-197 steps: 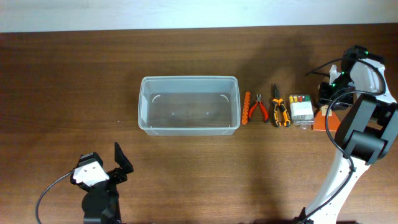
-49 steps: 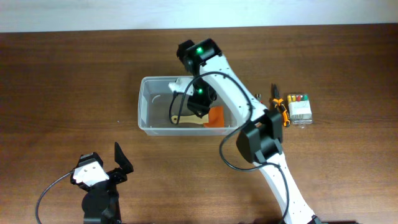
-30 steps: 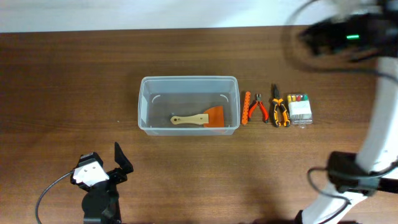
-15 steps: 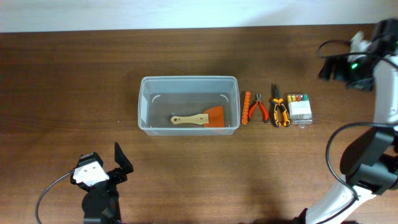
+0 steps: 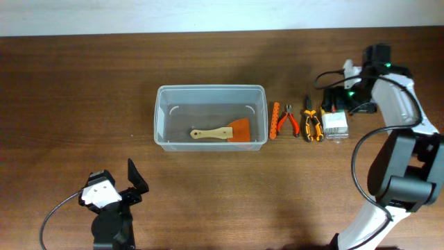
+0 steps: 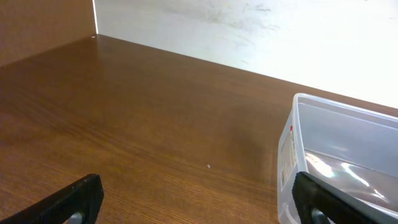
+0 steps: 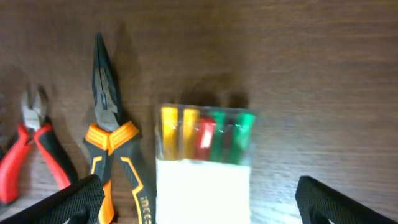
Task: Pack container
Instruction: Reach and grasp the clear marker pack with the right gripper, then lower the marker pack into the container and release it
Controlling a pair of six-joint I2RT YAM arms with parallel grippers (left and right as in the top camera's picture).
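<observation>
The tabletop [image 5: 83, 83] is dark brown woodgrain. The scraper [image 5: 220, 132] is orange with a tan handle, the pliers [image 5: 312, 126] orange-black, the cutters [image 5: 288, 122] red, and the container [image 5: 159, 125] clear.

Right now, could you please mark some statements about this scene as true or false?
The wooden-handled scraper with an orange blade lies inside the clear plastic container. True.
The red-handled cutters lie inside the container. False: the cutters lie on the table, beside it.
The right fingers are shut on the orange-and-black pliers. False: they are open above a clear pack of coloured bits.
The left fingers are open and empty. True.
</observation>
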